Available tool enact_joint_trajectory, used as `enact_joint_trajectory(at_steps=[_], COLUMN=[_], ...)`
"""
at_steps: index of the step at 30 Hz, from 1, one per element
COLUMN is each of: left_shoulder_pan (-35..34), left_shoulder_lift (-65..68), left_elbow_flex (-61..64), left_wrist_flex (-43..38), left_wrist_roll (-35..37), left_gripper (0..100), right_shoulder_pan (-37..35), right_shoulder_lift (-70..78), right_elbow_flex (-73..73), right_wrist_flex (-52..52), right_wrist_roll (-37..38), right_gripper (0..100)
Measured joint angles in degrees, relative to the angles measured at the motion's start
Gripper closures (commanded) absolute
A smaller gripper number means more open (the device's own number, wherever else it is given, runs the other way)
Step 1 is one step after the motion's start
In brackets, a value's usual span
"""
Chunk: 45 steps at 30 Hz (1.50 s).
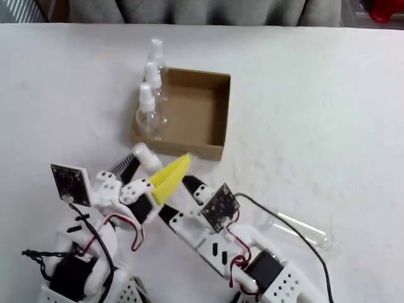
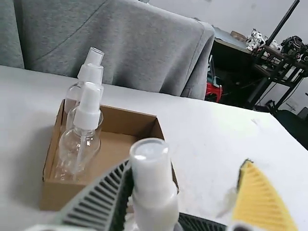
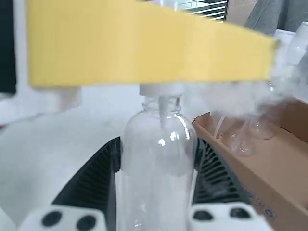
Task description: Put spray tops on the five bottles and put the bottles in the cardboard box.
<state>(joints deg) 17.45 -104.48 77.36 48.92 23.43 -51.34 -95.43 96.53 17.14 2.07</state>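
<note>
We see the right gripper point(image 3: 159, 144) with its two dark ribbed jaws clenched on the body of a clear bottle point(image 3: 156, 183), one jaw pressed to each side. A white spray top point(image 2: 151, 178) sits on that bottle's neck. The left gripper point(image 1: 159, 161) stands around this spray top with its jaws spread. In the left wrist view its dark ribbed jaw lies against the top, while its yellow jaw stands apart from it with bare worktop point(image 1: 315, 95) showing between them. In the right wrist view that yellow jaw crosses in front of the spray top.

Just beyond the two grippers we find the cardboard box point(image 1: 225, 117), open at the top. Three bottles point(image 1: 150, 113) with spray tops on stand upright inside it in a row along one wall. Well apart from the box, beside the right arm, a fifth bottle point(image 1: 300, 230) lies on its side on the worktop, and a black cable point(image 1: 315, 243) runs across it. We cannot tell whether it carries a top.
</note>
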Motion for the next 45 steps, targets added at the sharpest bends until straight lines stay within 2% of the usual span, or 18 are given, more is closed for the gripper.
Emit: enact_joint_trajectory(at_steps=[6,10,15,21,31,35,39,42,45], left_shoulder_pan=[-0.1,-0.1,-0.1,0.0,0.5,3.2,8.3,12.7,17.6], left_shoulder_lift=[0.0,-0.1,-0.4,-0.4,-0.4,-0.4,-0.4,-0.3,-0.3], left_elbow_flex=[-0.4,-5.6,-9.7,-9.7,-10.1,-7.5,-2.5,-1.7,-1.6], left_wrist_flex=[0.8,7.1,15.7,20.7,21.4,20.4,20.0,16.8,14.5], left_wrist_roll=[0.0,-0.1,-5.2,-10.4,-12.7,-12.7,-9.5,-5.8,-4.1], left_gripper=[67,67,67,67,67,67,67,75,90], right_shoulder_pan=[-0.1,0.4,5.4,13.2,25.8,30.4,30.6,31.2,30.8], right_shoulder_lift=[0.0,0.0,0.0,0.0,0.0,0.0,0.0,0.0,2.3], right_elbow_flex=[0.0,0.0,0.0,-0.2,-2.5,-6.9,-11.1,-12.4,-14.0], right_wrist_flex=[0.0,0.0,0.0,-3.5,-4.2,-4.2,-4.6,-8.1,-12.5], right_wrist_roll=[0.0,0.0,0.0,0.0,0.0,-3.5,-4.3,-4.0,-2.9], right_gripper=[98.2,98.2,98.2,98.2,98.2,98.2,98.2,98.2,98.2])
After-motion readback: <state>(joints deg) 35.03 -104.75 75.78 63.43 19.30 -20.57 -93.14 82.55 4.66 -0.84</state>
